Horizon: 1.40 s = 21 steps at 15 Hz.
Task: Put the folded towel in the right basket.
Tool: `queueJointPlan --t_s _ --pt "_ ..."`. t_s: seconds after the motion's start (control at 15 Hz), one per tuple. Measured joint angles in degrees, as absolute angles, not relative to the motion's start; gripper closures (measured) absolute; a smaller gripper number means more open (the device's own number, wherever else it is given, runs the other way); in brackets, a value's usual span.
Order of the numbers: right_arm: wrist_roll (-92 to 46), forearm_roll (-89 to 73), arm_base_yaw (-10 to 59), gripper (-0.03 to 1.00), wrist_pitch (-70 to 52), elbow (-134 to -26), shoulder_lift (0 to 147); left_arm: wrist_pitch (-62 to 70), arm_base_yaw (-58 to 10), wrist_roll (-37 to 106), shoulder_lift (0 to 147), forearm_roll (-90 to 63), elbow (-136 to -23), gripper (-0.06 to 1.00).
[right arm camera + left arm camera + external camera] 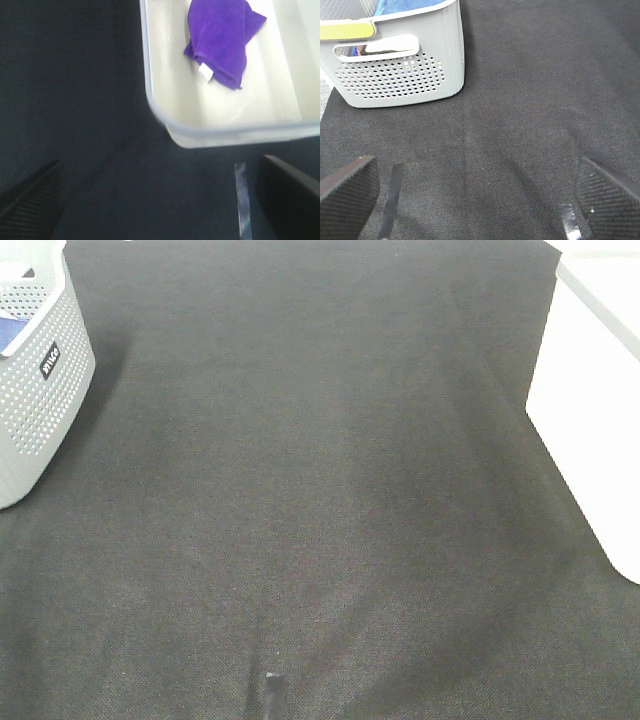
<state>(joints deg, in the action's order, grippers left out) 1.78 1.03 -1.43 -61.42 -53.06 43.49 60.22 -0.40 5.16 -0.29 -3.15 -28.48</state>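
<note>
A purple towel, loosely folded, lies inside the white basket. That basket stands at the right edge of the exterior view, where its inside is out of view. My right gripper is open and empty, over the black cloth just outside the basket's corner. My left gripper is open and empty, well above the cloth and a short way from the grey basket. Neither gripper shows in the exterior view.
The grey perforated basket stands at the far left with blue cloth inside. Black cloth covers the table between the two baskets. A small dark strip of tape lies flat at the front edge.
</note>
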Motion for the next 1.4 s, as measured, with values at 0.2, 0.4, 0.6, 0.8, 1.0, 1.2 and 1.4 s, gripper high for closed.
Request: queueJointPlan --t_s 0.2,0.4,0.6,0.8,1.0,1.2,1.4 --pt "1.7 0.4 -1.4 0.01 -62.3 -43.4 24.2 60.2 -0.4 5.2 -0.3 -3.2 -28.5 -0.04" --pt "1.7 0.0 -1.4 0.01 -65.4 -34.5 3.1 60.2 -0.4 5.2 -0.3 -3.2 -28.5 -0.04" --pt "1.0 0.0 -1.4 0.01 -69.1 -31.5 -0.1 60.2 -0.4 5.2 -0.3 -3.2 -28.5 -0.04" --pt "0.4 -0.3 -1.4 0.01 -64.1 -27.6 -0.2 60.2 -0.4 5.2 -0.3 -3.2 -28.5 -0.04" --pt "0.0 -1.0 -1.4 0.01 -63.8 -26.4 0.0 60.2 -0.4 5.2 -0.3 -3.2 -28.5 -0.04" --pt "-1.5 -2.5 -1.4 0.01 -63.6 -26.1 0.1 60.2 -0.4 5.2 -0.3 -3.2 -28.5 -0.04" --pt "-1.9 -2.6 -1.4 0.01 -63.4 -26.1 0.1 60.2 -0.4 5.2 -0.3 -3.2 -28.5 -0.04"
